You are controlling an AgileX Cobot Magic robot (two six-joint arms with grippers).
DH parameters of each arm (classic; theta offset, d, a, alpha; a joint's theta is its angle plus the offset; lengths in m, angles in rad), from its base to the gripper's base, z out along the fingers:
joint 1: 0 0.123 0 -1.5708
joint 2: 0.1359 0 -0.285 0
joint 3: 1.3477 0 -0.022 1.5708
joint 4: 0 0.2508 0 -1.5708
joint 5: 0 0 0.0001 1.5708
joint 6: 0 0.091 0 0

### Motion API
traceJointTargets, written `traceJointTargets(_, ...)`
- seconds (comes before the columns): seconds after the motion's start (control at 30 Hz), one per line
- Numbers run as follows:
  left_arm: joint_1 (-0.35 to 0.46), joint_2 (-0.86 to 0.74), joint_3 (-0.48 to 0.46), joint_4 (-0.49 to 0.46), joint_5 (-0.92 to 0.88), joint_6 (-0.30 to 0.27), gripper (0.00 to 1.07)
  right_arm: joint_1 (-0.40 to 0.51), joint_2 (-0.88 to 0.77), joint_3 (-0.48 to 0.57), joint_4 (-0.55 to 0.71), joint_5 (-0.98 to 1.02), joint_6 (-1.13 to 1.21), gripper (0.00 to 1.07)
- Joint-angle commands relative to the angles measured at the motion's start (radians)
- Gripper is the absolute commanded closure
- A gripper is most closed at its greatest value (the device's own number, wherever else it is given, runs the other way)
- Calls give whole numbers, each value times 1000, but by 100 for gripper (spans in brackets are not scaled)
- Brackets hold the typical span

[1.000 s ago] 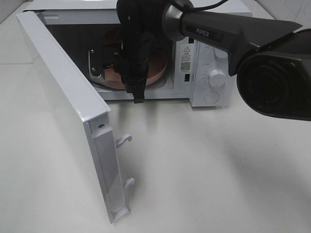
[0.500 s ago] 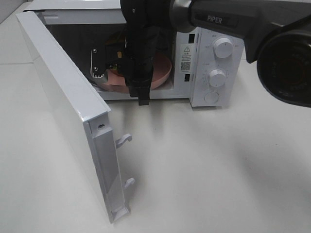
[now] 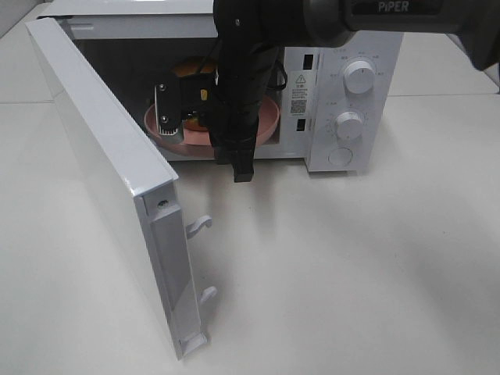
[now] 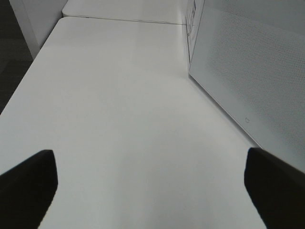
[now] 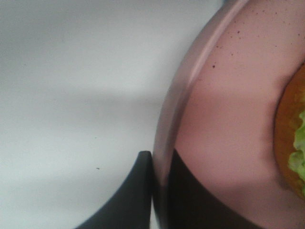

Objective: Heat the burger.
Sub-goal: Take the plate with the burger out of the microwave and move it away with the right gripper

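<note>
The burger (image 3: 190, 69) lies on a pink plate (image 3: 269, 117) inside the open microwave (image 3: 344, 86). My right gripper (image 3: 226, 141) reaches down in front of the cavity and is shut on the plate's near rim. In the right wrist view the two dark fingers (image 5: 136, 191) clamp the rim of the plate (image 5: 224, 119). The burger's bun and green filling (image 5: 293, 138) show at that view's edge. My left gripper (image 4: 150, 186) is open over bare table, nothing between its fingertips (image 4: 28, 181). The left gripper is out of the high view.
The microwave door (image 3: 109, 172) stands wide open toward the front left, with its latch hooks (image 3: 199, 225) sticking out. Its perforated panel (image 4: 252, 81) is close beside my left gripper. Two knobs (image 3: 358, 76) sit on the microwave's right panel. White table (image 3: 351, 266) lies in front.
The right arm has shifted to the right in the high view. The pink plate in its grip has gone from tilted to nearly level inside the microwave.
</note>
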Motion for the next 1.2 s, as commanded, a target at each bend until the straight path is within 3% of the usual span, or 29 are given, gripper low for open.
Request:
traceJointTargets(0.03, -1, -2, 3, -2, -15, -1, 6, -2, -62, 63, -12, -36, 22, 107)
traceJointTargets(0.67, -1, -2, 3, -2, -15, -1, 6, -2, -311, 396, -68, -307, 44, 107)
traceJointTargets(1.2, -1, -2, 3, -2, -15, -1, 6, -2, -450, 553, -93, -318, 36, 106)
